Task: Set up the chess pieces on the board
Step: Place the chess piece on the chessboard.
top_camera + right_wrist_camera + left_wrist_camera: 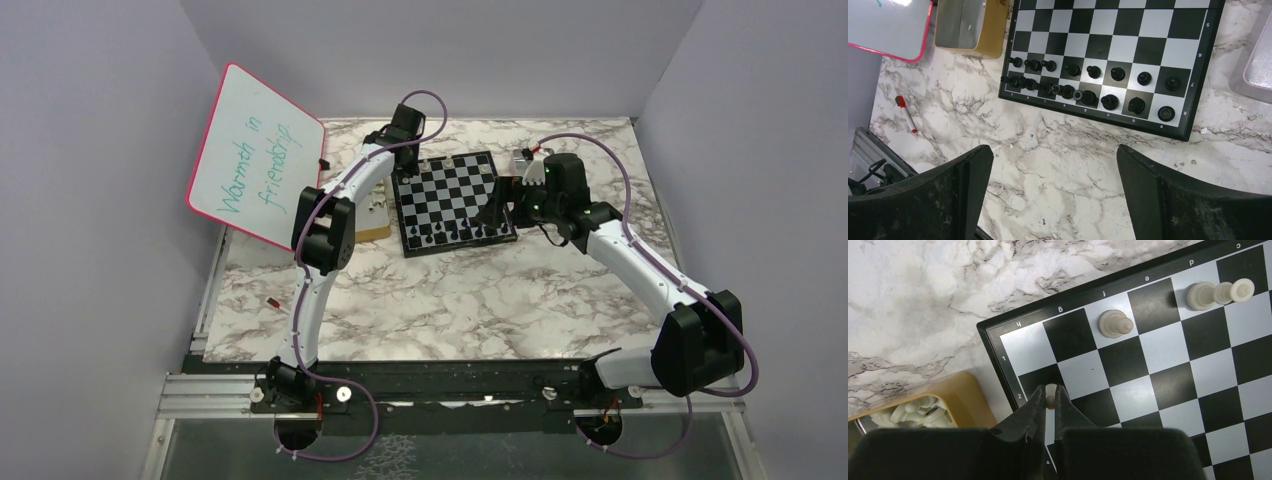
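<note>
Board (455,203): black and pale grey-white checks, thin black rim with white lettering.
Chess pieces: cream pieces (1115,323), black pieces (1088,95).
Table (450,300): white marble pattern, grey veins.
Box (960,395): tan-yellow.
Whiteboard (255,155): white, pink-red border, green handwriting.
Marker (907,114): white, red cap.
Left pincer (1050,388): black, with a pinched piece (1050,401) in cream.
Right pincer (1053,155): black.

A white marble-patterned counter (450,300) carries the chessboard (455,195) at far centre, a tan box (995,30) just left of it, a metal tray (1243,75) to its right, and a red marker (272,301) near the left edge.
</note>
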Tool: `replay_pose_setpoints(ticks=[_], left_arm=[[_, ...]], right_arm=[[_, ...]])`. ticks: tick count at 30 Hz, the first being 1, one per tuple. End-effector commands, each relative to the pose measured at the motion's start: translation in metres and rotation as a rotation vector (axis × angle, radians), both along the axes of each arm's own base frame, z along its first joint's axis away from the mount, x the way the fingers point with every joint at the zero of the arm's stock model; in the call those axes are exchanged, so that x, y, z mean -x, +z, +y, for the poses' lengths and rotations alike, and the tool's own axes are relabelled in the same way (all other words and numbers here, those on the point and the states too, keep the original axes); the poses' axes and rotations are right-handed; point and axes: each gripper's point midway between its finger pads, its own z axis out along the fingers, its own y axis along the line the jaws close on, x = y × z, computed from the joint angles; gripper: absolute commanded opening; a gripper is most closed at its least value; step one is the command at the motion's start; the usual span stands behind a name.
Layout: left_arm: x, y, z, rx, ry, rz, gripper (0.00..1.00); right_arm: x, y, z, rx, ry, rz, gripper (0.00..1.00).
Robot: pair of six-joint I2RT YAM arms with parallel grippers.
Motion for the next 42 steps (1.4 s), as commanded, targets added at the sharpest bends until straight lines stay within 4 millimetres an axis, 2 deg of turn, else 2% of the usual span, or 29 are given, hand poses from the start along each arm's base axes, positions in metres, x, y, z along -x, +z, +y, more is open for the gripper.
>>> replay_pose_setpoints(ticks=[1,4,11,21,25,35,42], left_arm=[[-0.002,-0.001,0.011,-0.043,0.014,-0.011,0.10],[-0.002,-0.002,0.012,-0.042,0.016,-0.008,0.13],[-0.003,-0.003,0.014,-0.052,0.020,-0.012,0.28],[-0.002,-0.014,0.013,-0.064,0.004,0.005,0.28],[-0.003,-0.013,0.012,-0.059,0.001,0.003,0.28],[-0.005,0.003,0.010,-0.053,-0.010,-0.018,0.29],[0.000,0.045,0.005,0.004,-0.027,-0.065,0.32]], right_arm=[[0.004,0.007,0.002,-0.013,0.013,-0.023,1.00],[0.004,0.006,0.002,-0.013,0.012,-0.021,1.00],[0.003,0.005,0.004,-0.022,0.016,-0.017,1.00],[0.004,0.003,0.004,-0.020,0.017,-0.014,1.00],[0.002,0.003,0.004,-0.017,0.019,-0.016,1.00],[0.000,0.005,0.007,-0.026,0.026,-0.017,1.00],[0.001,0.001,0.007,-0.026,0.025,-0.005,1.00]])
